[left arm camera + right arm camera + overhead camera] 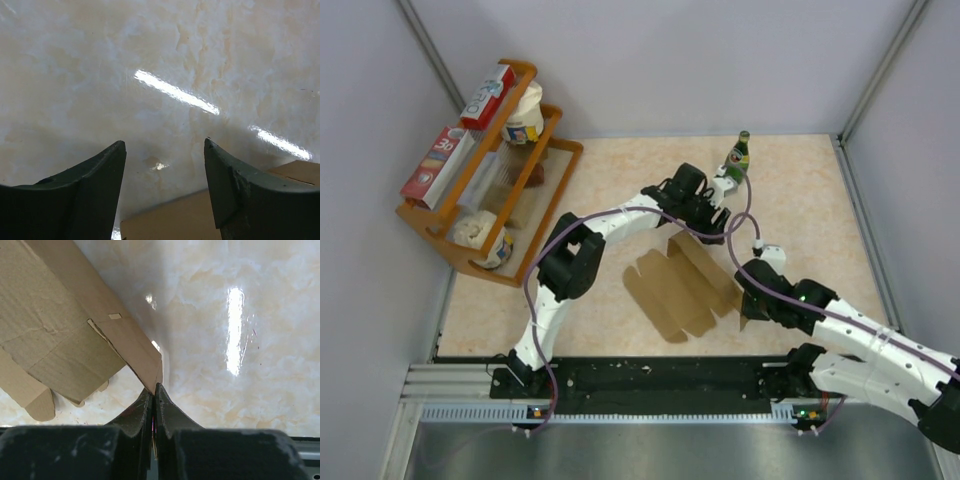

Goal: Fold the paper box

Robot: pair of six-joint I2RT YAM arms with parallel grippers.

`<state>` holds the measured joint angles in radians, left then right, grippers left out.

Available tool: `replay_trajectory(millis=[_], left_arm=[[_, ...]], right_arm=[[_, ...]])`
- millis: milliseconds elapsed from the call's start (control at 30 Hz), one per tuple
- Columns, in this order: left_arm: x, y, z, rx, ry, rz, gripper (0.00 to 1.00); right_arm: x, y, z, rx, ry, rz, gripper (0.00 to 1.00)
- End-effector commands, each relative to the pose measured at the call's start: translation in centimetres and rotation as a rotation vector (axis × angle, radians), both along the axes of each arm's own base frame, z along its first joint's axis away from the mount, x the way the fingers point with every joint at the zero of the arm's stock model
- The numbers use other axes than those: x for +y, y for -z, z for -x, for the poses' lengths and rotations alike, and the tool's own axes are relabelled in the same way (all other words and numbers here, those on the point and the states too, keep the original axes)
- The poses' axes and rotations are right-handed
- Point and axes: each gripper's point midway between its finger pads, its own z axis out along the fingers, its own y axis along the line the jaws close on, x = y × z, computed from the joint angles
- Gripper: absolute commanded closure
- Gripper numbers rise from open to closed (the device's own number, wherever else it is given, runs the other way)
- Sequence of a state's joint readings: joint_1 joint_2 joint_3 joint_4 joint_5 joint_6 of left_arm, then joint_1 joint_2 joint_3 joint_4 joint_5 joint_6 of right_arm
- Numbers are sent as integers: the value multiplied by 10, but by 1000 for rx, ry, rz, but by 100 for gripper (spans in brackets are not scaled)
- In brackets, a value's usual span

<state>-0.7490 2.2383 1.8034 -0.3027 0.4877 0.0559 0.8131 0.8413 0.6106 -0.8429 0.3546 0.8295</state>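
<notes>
Paper box (675,290) pinched by a flap corner in right tool (154,386); left tool (165,145) open, empty — slight hold, risk of slipping.

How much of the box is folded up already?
Not much yet. The paper box mostly lies open and flat on the table, with only one side flap lifted. The right gripper pinches that flap's corner, and the left gripper hangs open over the box's far edge, holding nothing. The other flaps and tabs are not yet folded.
</notes>
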Motion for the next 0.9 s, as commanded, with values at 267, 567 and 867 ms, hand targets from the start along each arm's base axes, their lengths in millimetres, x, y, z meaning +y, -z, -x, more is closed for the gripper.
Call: replay_trajectory(millis=[267,567,867], left_arm=[[26,4,23,24,50,-59,42],[95,17,17,157,-124,-95,52],[124,16,22,145,-230,-166,50]], right_arm=[[11,-37,-51,-193,-31,70,100],[31,-38,-74,-179,-155,121,100],[54,-34,-103,-190,-301,162,100]])
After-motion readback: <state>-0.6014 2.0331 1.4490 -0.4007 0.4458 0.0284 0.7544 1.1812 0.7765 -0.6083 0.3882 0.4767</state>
